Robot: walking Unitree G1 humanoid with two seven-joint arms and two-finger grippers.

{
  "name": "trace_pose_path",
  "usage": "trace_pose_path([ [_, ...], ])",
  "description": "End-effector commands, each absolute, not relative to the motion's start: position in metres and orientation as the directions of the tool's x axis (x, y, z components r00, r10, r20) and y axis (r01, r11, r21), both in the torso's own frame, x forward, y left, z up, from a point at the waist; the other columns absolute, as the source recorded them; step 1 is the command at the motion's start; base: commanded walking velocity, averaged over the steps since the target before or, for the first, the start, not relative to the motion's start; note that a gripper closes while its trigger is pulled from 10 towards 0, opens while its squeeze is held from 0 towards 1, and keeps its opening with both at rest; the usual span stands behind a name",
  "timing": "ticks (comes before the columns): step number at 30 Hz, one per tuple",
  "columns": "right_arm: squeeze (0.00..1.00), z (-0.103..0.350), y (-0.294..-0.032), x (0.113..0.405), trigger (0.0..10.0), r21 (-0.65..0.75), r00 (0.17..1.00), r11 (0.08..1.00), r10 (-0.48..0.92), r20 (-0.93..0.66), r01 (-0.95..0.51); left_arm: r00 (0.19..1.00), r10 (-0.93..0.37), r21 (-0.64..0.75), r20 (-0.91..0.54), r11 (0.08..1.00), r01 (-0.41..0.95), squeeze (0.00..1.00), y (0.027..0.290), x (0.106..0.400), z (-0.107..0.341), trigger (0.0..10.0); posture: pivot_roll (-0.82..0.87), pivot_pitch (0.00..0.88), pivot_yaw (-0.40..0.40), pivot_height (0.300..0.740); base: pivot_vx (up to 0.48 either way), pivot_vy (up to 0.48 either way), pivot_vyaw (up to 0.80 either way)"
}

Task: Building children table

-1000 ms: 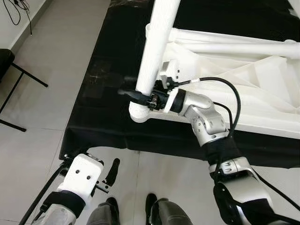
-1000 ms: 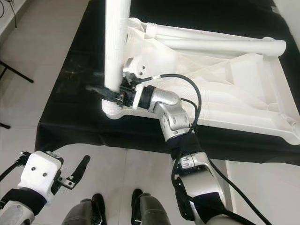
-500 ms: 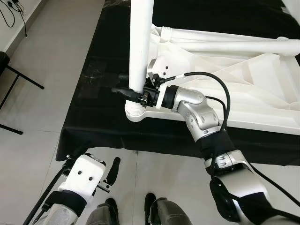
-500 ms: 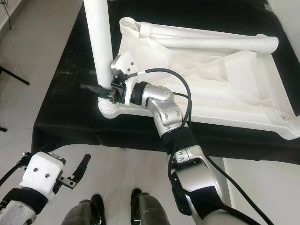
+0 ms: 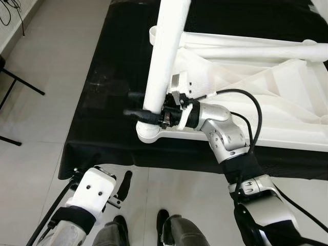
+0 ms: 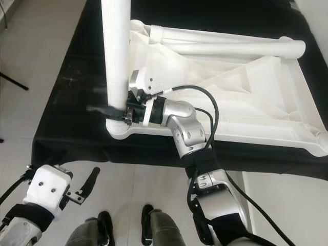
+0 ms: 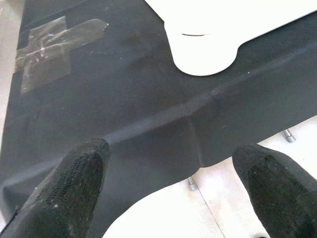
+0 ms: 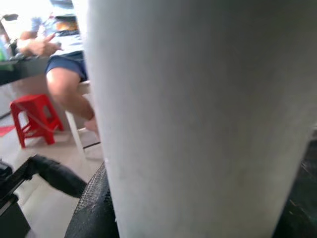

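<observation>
Legs come first when we build a little table, and we have one in our right gripper. The two black fingers are closed around the white table leg, low down, just above the corner socket of the white table top. The table top lies upside down on the black cloth.

Half a second ago the leg stood almost straight up over the socket. Now its top end leans a bit toward our right side, and its bottom end sits right at the socket ring. The whole picture has slid a little too, so our head has moved as well. We think the tilt means the leg is not all the way in yet. It may need to be stood straight and pushed or turned down.

The leg is long and round like a pipe. Its long way runs up from the socket toward our head, and its top end goes out past the edge of the picture. Two more white legs lie flat along the far side of the table top.

Our left gripper hangs low by our knee, fingers wide apart and holding nothing. In the right wrist view a person sits near a red stool.
</observation>
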State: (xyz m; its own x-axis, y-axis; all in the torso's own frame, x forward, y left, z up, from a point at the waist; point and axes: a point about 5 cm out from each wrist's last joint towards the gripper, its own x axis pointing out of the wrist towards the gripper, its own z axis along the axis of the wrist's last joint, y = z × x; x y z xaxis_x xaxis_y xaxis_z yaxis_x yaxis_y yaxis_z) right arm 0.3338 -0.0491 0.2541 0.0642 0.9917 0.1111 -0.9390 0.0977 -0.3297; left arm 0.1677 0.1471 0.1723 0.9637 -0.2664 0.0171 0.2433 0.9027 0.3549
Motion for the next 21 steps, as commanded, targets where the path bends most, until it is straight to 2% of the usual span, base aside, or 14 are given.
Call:
trace_pose_path([
  [1,0.00,0.2304,-0.0449,0.3316,10.0,-0.309,0.053,0.050,0.999,-0.002,-0.950,0.964,-0.266,0.349,-0.005,0.903,0.251,0.00,0.1467,0.1649,0.1674,10.0,-0.18,0.386,-0.119,0.740,0.000,0.000,0.00],
  [3,0.00,0.2276,-0.0441,0.3327,10.0,-0.361,0.054,0.028,0.997,-0.063,-0.932,0.964,-0.266,0.351,-0.006,0.902,0.252,0.00,0.1469,0.1651,0.1671,10.0,-0.18,0.389,-0.119,0.740,0.000,0.000,0.00],
  [6,0.00,0.2269,-0.0444,0.3327,10.0,-0.368,0.045,0.012,0.996,-0.080,-0.930,0.964,-0.266,0.351,-0.007,0.902,0.251,0.00,0.1469,0.1651,0.1670,10.0,-0.18,0.389,-0.119,0.740,0.000,0.000,0.00],
  [8,0.00,0.2263,-0.0455,0.3317,10.0,-0.368,0.026,-0.013,0.995,-0.099,-0.930,0.964,-0.266,0.352,-0.007,0.902,0.252,0.00,0.1469,0.1654,0.1669,10.0,-0.17,0.390,-0.119,0.740,0.000,0.000,0.00],
  [11,0.00,0.2257,-0.0491,0.3274,10.0,-0.368,-0.049,-0.107,0.985,-0.163,-0.923,0.963,-0.268,0.353,-0.007,0.901,0.253,0.00,0.1472,0.1664,0.1667,10.0,-0.17,0.392,-0.118,0.740,0.000,0.000,0.00],
  [14,0.00,0.2257,-0.0499,0.3270,10.0,-0.380,-0.066,-0.136,0.979,-0.192,-0.915,0.963,-0.268,0.354,-0.008,0.900,0.253,0.00,0.1474,0.1665,0.1666,10.0,-0.17,0.393,-0.116,0.740,0.000,0.000,0.00],
  [21,0.00,0.2237,-0.0488,0.3329,10.0,-0.442,-0.029,-0.164,0.954,-0.297,-0.882,0.964,-0.267,0.357,-0.009,0.899,0.253,0.00,0.1478,0.1662,0.1667,10.0,-0.17,0.394,-0.116,0.740,0.000,0.000,0.00],
])
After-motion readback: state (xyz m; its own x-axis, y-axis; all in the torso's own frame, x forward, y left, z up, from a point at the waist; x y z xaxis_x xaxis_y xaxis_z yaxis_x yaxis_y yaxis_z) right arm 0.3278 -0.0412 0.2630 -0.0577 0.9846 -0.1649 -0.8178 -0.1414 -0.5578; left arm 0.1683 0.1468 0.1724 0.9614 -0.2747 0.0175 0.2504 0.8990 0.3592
